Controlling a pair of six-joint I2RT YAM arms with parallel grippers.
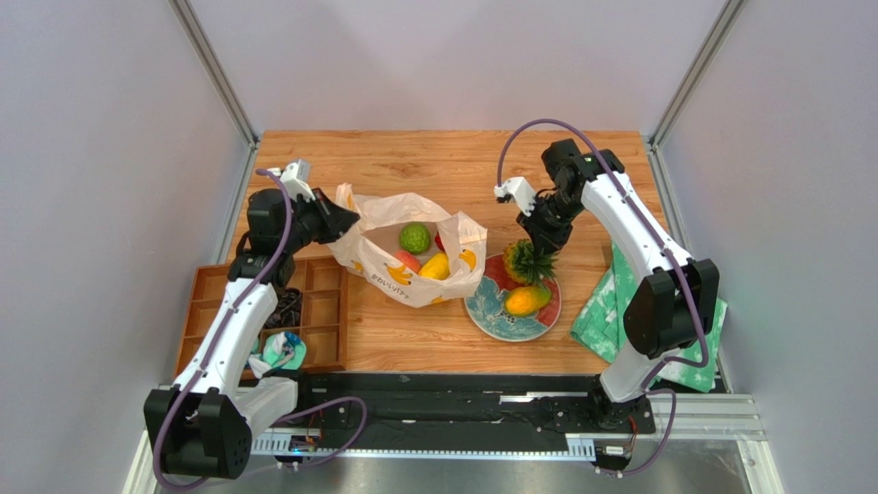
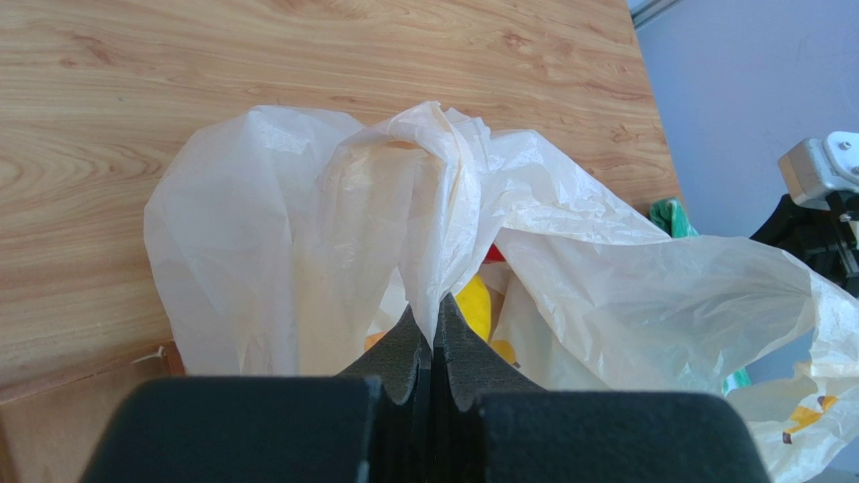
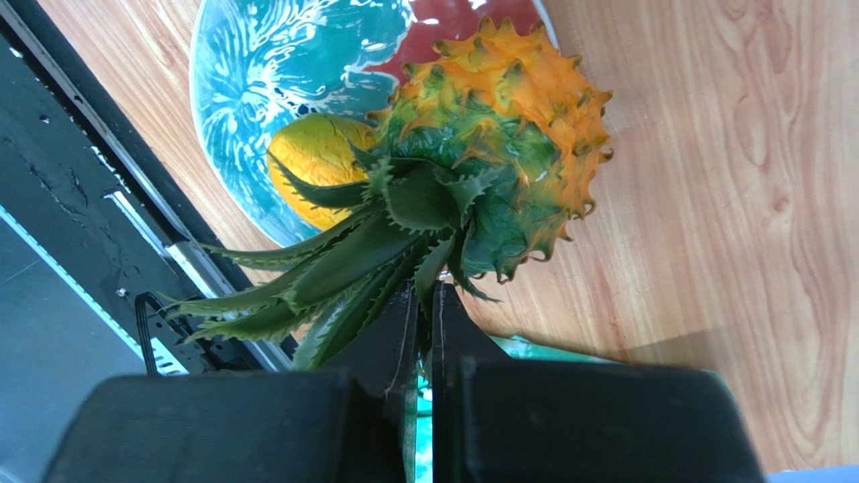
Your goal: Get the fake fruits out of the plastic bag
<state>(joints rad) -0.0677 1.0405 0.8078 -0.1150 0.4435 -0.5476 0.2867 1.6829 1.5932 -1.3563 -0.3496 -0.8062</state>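
Crinkly thin plastic bag [image 2: 302,231] tight between left fingers [image 2: 408,352]; spiky leafy pineapple [image 3: 494,151] tight between right fingers [image 3: 459,337].

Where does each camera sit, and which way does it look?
Top external: high behind the bases, looking down on the table; both arms show.
Left wrist: looks along the left gripper, shut on the plastic bag.
Right wrist: looks down past the right gripper, holding the pineapple, to the plate.
Shared: top and right wrist show pineapple and plate.
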